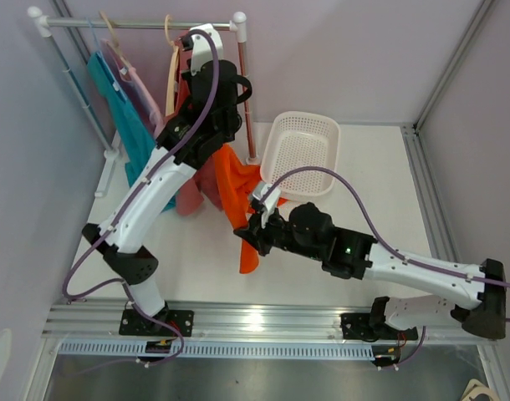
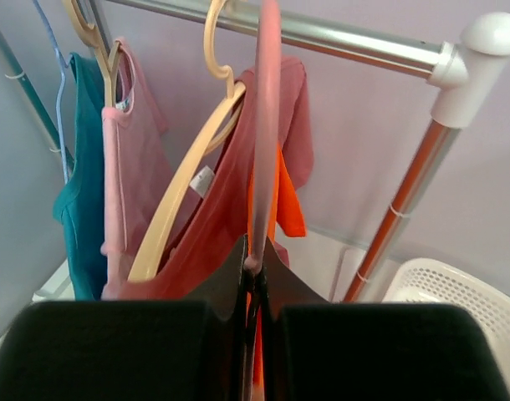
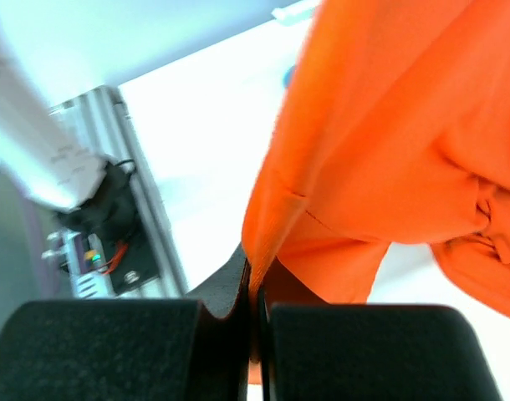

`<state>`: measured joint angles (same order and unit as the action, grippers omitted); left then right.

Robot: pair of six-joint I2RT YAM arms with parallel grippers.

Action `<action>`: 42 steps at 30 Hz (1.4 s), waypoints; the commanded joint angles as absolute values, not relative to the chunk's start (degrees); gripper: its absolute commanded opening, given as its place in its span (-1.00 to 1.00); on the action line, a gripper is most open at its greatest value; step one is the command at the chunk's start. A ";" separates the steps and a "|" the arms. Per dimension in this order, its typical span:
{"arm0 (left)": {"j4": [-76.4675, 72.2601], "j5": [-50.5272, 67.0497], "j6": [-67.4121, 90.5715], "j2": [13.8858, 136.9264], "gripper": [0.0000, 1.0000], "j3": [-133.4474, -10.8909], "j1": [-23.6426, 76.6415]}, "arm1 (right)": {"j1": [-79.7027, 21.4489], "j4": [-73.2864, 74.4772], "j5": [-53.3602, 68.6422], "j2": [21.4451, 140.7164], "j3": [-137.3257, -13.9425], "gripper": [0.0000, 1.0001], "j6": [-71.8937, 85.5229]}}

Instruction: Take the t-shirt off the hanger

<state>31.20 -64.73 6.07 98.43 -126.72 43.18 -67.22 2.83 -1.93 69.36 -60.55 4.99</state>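
Orange t-shirt (image 1: 237, 184) hangs below the clothes rail (image 1: 138, 23), its long axis running down toward the right gripper (image 3: 253, 271), which is clamped on the lower hem; above it, the left gripper (image 2: 255, 261) is pinched onto the pink hanger (image 2: 266, 125). No writing is legible

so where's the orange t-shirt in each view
top external: orange t-shirt at centre, below the rack
left wrist: t-shirt centre, behind the pink hanger
right wrist: t-shirt fills upper right, pinched by right gripper
shared: white basket, top and left wrist only
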 commanded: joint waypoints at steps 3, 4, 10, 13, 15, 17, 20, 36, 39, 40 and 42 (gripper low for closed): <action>23.29 -61.26 0.17 103.79 -0.99 -135.08 38.86 | -75.91 7.90 -9.74 60.92 -58.63 -1.00 7.56; 23.20 -60.74 0.09 104.49 -0.99 -135.17 38.41 | -76.72 8.35 -10.45 60.91 -57.93 -1.00 7.65; 22.68 -58.54 0.35 106.70 -0.99 -136.49 36.21 | -78.66 5.99 -12.48 62.67 -49.42 -1.00 12.56; 23.55 -57.57 0.53 106.35 -0.99 -137.89 35.42 | -78.66 0.71 -12.30 64.15 -45.28 -1.00 15.29; 27.93 -56.26 1.92 105.13 -0.99 -139.39 35.42 | -78.49 -2.02 -14.49 67.48 -44.47 -1.00 15.82; 39.55 -50.06 9.46 103.11 -0.99 -140.89 35.42 | -76.74 -2.11 -15.38 69.42 -46.48 -1.00 15.73; 52.25 -40.04 22.48 94.68 -0.99 -134.76 35.68 | -71.21 -3.78 -10.74 70.84 -50.16 -1.00 14.07; 61.69 -29.87 35.77 50.65 -0.99 -90.27 51.94 | -48.96 5.79 2.81 80.25 -76.72 -1.00 9.67; 64.86 -36.11 36.56 47.65 -0.99 -89.12 51.94 | -49.48 9.13 6.14 79.80 -82.16 -1.00 9.84; 65.39 -37.86 36.82 47.03 -0.99 -88.34 51.94 | -50.53 10.18 7.11 79.72 -83.92 -1.00 9.76; 65.57 -42.61 37.26 45.01 -0.99 -87.28 51.94 | -52.55 14.05 7.65 79.89 -89.72 -1.00 8.71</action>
